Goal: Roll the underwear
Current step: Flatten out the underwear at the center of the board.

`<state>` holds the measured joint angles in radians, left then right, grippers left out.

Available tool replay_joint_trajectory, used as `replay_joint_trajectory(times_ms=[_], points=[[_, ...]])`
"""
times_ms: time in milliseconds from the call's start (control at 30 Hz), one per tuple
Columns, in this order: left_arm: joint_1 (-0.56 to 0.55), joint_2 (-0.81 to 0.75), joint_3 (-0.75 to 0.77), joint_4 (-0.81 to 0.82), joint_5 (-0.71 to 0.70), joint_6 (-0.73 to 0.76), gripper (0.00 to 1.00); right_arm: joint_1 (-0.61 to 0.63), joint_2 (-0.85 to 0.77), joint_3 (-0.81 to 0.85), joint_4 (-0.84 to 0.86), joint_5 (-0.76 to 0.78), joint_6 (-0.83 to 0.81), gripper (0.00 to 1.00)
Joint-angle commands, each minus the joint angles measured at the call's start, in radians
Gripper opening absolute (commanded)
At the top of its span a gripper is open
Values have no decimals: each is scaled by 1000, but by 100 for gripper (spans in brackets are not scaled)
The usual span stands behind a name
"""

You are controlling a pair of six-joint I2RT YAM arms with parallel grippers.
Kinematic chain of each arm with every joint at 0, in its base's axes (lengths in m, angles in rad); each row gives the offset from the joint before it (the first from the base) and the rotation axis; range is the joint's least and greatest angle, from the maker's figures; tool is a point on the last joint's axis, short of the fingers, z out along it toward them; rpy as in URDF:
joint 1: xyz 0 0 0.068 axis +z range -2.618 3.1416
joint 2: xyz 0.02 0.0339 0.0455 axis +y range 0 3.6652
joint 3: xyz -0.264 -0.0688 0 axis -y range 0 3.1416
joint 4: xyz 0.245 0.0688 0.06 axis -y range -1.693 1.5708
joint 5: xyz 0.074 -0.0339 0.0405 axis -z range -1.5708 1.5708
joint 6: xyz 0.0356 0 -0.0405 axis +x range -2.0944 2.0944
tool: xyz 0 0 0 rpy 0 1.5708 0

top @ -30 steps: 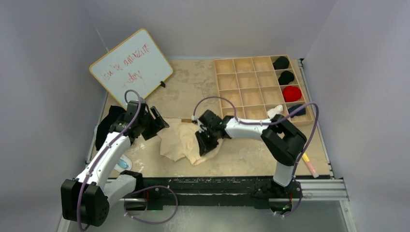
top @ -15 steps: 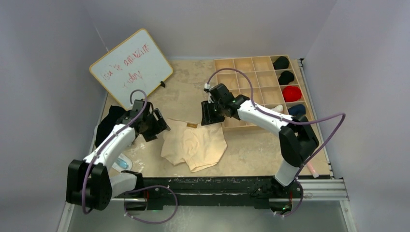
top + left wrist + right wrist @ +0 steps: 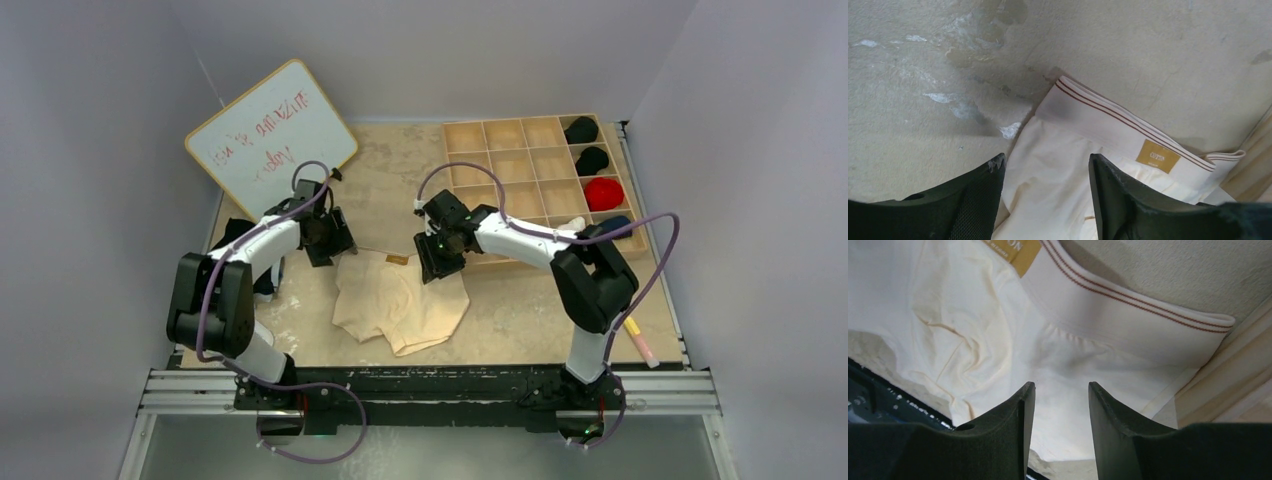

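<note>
The cream underwear [image 3: 402, 302] lies spread flat on the table, its waistband [image 3: 385, 258] with red stripes and a gold label on the far side. My left gripper [image 3: 332, 250] hovers open over the waistband's left corner. In the left wrist view the gripper [image 3: 1045, 160] has cream fabric [image 3: 1048, 190] showing between its fingers [image 3: 973, 195] and the waistband [image 3: 1098, 117] ahead. My right gripper [image 3: 437, 265] hovers open over the right corner. In the right wrist view the gripper [image 3: 1061, 386] has underwear [image 3: 973, 315] and waistband [image 3: 1128, 305] beyond, nothing pinched.
A wooden compartment tray [image 3: 520, 170] stands at the back right, close beside the right gripper, with rolled black and red items in its right column. A whiteboard [image 3: 270, 138] leans at the back left. Dark cloth [image 3: 225, 255] lies left; a pink marker [image 3: 640, 342] lies right.
The bunched underwear was let go and now lies spread flat. The right gripper opened, swung away and came back to the waistband's right corner. The left gripper moved farther back to the left corner.
</note>
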<state>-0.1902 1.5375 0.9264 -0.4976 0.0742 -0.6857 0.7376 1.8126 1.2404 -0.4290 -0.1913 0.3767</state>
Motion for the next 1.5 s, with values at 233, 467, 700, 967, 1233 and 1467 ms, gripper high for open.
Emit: replay_joint_trajectory(times_ms=[233, 467, 700, 967, 1233, 1467], points=[[1, 63, 19, 23, -61, -27, 47, 0, 175, 184, -106, -7, -146, 45], [1, 63, 0, 49, -67, -33, 20, 2, 223, 235, -100, -16, -132, 45], [1, 21, -23, 16, -137, -66, 0, 3, 251, 276, -108, 24, -127, 44], [21, -88, -107, -32, -225, -124, 0, 0, 255, 273, -115, 49, -103, 46], [21, -233, -170, 161, -18, -57, 37, 0, 239, 313, -79, -7, -135, 47], [21, -88, -67, 88, -95, -16, 56, -1, 252, 295, -106, -25, -173, 46]])
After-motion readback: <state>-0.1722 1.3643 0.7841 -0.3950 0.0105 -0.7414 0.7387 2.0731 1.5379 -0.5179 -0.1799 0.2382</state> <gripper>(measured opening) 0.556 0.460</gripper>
